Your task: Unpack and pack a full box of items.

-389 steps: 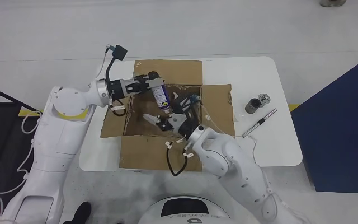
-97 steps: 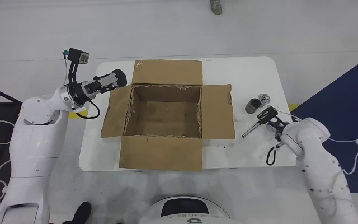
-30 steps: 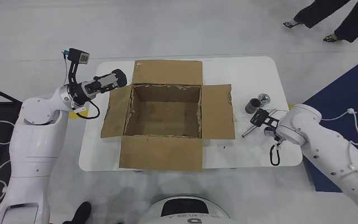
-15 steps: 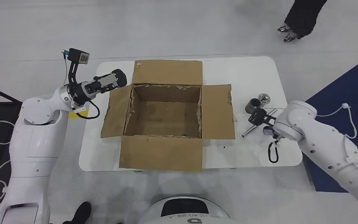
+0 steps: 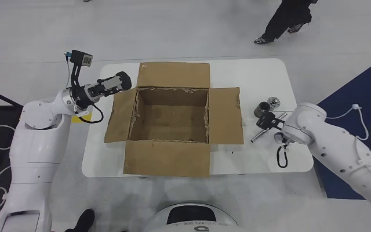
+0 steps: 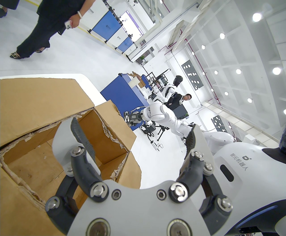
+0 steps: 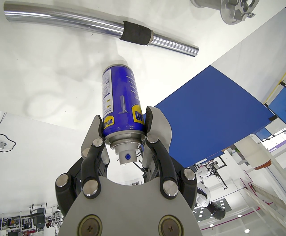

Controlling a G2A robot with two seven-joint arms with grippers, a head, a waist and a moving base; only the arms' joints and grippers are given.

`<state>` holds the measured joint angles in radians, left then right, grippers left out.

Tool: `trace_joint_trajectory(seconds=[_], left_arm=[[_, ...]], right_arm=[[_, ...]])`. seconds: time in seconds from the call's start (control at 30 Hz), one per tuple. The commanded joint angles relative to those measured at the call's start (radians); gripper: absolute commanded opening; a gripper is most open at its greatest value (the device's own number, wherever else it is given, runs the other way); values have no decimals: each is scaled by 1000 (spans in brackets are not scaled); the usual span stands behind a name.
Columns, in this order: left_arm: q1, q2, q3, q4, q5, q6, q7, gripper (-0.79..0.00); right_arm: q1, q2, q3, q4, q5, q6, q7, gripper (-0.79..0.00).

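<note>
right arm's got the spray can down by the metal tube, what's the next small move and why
Probably open the right gripper and let go: the spray can it clamps seems to touch the table with its base, just short of the metal tube, and the box is empty, so unpacking looks nearly done.

In my right gripper, clamped on a blue spray can: a brand logo in yellow and blue wraps the can's shoulder end, and a white panel of fine print runs lengthwise along its side (lines too small for me to read). On the cardboard box, a small pale mark sits at one flap corner, illegible.
</note>
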<state>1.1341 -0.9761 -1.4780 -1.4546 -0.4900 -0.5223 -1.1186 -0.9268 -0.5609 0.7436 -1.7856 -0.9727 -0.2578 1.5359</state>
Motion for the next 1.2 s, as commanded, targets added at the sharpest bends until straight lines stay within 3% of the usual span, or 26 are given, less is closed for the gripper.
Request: trace_joint_trajectory(seconds=[0.0, 0.33, 0.43, 0.57, 0.73, 0.87, 1.17], left_arm=[[0, 0, 0, 0, 0, 0, 0, 0], [0, 0, 0, 0, 0, 0, 0, 0], [0, 0, 0, 0, 0, 0, 0, 0], [0, 0, 0, 0, 0, 0, 0, 0], [0, 0, 0, 0, 0, 0, 0, 0], [0, 0, 0, 0, 0, 0, 0, 0], [0, 0, 0, 0, 0, 0, 0, 0]], right_arm=[[9, 1, -9, 2, 6, 2, 0, -462], [57, 6, -53, 13, 49, 10, 0, -403], [69, 9, -55, 16, 69, 12, 0, -289], [77, 13, -55, 17, 88, 11, 0, 0], [70, 28, -14, -12, 117, 22, -16, 0], [8, 67, 88, -9, 178, -24, -207, 0], [-270, 192, 385, 147, 327, -313, -722, 0]])
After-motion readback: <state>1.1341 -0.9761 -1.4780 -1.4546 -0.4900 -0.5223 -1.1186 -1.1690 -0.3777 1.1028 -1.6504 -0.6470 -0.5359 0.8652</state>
